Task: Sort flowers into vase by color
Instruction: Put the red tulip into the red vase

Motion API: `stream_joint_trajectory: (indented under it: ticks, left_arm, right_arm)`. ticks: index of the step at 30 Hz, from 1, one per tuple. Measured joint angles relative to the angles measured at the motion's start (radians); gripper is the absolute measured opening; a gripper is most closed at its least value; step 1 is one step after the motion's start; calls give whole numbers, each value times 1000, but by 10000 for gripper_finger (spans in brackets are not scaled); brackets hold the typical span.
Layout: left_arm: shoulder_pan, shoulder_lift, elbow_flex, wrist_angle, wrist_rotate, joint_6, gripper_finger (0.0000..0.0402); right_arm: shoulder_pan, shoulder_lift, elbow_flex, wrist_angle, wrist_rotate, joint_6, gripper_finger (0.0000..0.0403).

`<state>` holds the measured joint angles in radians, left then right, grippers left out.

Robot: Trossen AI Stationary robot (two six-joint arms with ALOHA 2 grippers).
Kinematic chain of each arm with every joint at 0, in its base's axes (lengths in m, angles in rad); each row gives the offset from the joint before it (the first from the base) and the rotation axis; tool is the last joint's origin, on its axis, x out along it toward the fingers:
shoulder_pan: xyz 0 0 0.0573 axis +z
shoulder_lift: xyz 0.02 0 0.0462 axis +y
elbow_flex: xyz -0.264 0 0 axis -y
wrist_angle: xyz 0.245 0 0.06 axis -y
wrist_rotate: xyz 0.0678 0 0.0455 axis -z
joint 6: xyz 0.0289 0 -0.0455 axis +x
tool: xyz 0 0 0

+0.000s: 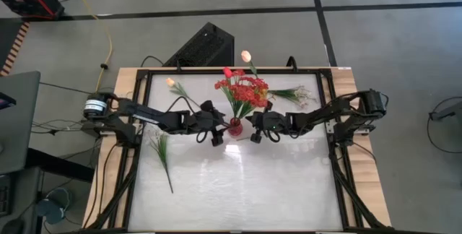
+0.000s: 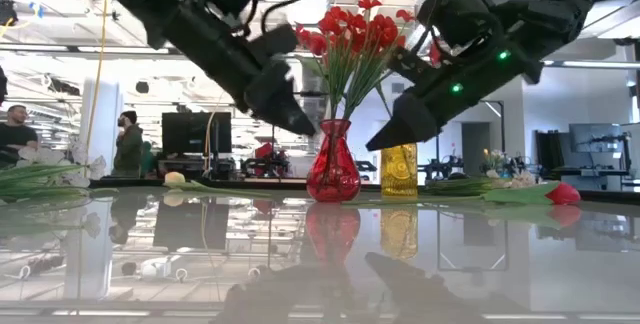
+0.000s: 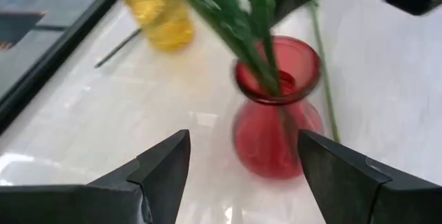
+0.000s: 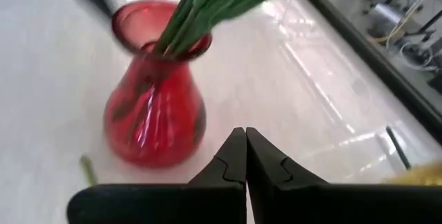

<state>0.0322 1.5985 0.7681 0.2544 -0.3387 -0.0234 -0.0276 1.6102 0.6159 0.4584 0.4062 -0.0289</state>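
Two vases on the surface (image 1: 238, 191): red vase (image 2: 333, 172) holding a full bunch of red flowers (image 1: 244, 89) on green stems; yellow vase (image 2: 399, 170) just behind, partly hidden, contents not discernible. Four loose flowers lying flat: pale tulip (image 1: 171, 83) far left, red tulip right, white sprig (image 1: 297, 95) right, green sprig (image 1: 160, 147) near left, blossoms hard to make out. Left gripper (image 3: 242, 158) close beside red vase, fingers spread wide, empty. Right gripper (image 4: 246, 156) on the opposite side, fingers pressed together, holding nothing.
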Motion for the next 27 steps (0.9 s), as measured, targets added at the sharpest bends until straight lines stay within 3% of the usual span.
stream_joint_trajectory:
  ticks: [5,11,14,18,22,27]
  left_arm:
    - [-18,-139,0,-141,10,-116,256]
    - [-142,-205,0,-72,199,-179,244]
    - [-222,-135,1,87,209,-150,237]
    - [-256,29,55,271,128,-102,231]
    - [-233,229,220,252,133,-63,224]
    - [-237,441,521,66,-80,-12,209]
  right_arm:
    - [31,-119,0,-223,-8,70,25]
    - [135,-296,0,-558,-16,196,25]
    - [199,-374,0,-719,-29,290,25]
    - [291,-449,0,-855,-44,411,27]
    - [368,-482,-1,-904,-41,486,28]
    - [465,-476,-1,-979,-41,595,28]
